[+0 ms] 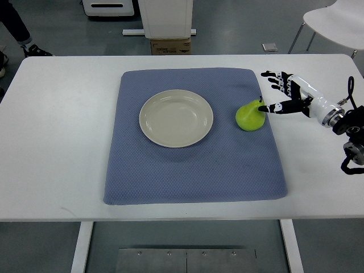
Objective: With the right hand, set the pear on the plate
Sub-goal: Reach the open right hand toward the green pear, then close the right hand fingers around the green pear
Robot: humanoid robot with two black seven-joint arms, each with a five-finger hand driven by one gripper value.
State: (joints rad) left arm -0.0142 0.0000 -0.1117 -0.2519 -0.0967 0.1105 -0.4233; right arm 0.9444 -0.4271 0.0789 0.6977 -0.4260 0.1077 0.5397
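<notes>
Here the green pear (249,116) lies on the right part of the blue mat (193,170), a little to the right of the cream plate (176,118) and apart from it; the plate sits bare near the mat's middle. At the pear's right side the right hand (287,94) has its fingers spread and grips nothing; one dark fingertip (263,108) meets the fruit near its stem, the other fingers fanned above; its arm enters from the right edge over the white table (57,142). A white chair (335,23) stands beyond the table's far right corner.
</notes>
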